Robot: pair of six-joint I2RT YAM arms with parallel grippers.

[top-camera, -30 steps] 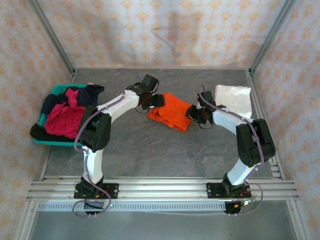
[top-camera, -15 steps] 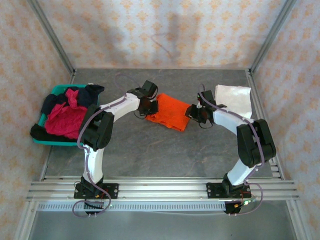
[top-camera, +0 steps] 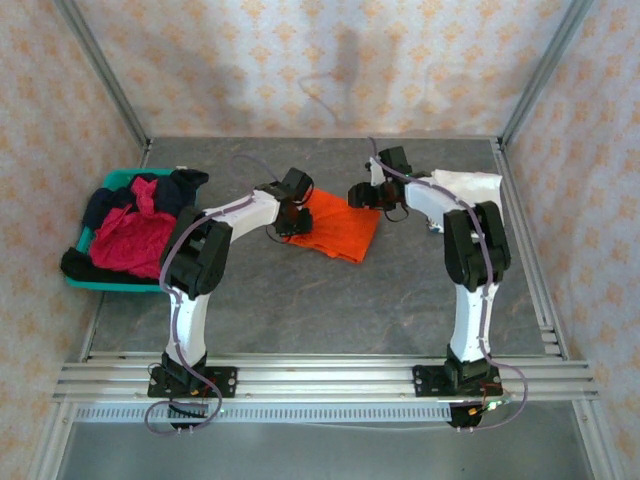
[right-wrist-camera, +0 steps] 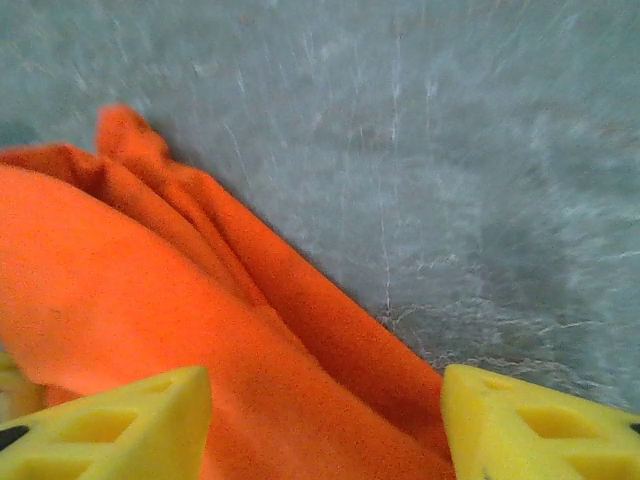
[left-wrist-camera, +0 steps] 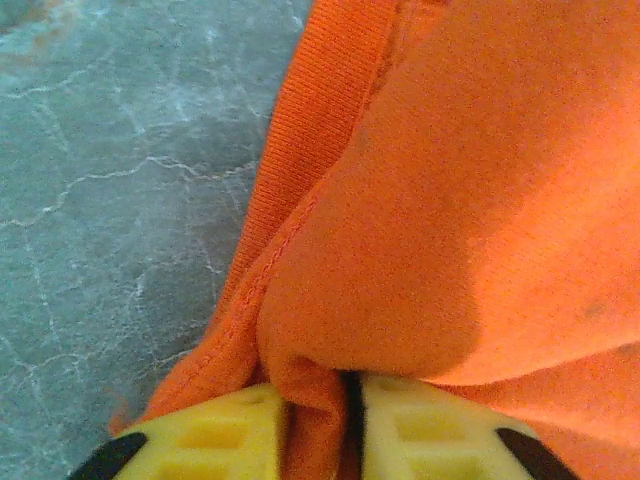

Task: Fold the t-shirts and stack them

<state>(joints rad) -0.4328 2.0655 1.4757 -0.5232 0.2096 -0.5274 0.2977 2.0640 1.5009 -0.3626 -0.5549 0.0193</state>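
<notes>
Orange t-shirt [top-camera: 338,230] lies on the tabletop [top-camera: 320,300], just above centre frame in the top view. Left end effector [top-camera: 290,214] sits at its left edge, narrow, pinching a fold of orange cloth between the yellow fingers [left-wrist-camera: 220,435]. Right end effector [top-camera: 361,193] is at the shirt's upper right edge, wide, with cloth between the fingers [right-wrist-camera: 130,415] but not clamped. White t-shirt [top-camera: 468,186] is upper right. Crimson t-shirt [top-camera: 130,240] and navy t-shirt [top-camera: 180,188] are heaped in the teal basket [top-camera: 112,181], far left.

orange tee [top-camera: 338,228]: 1 | white tee [top-camera: 475,185]: 1 | basket [top-camera: 112,181]: 1 (heaped tees [top-camera: 130,238], qty unclear)
</notes>
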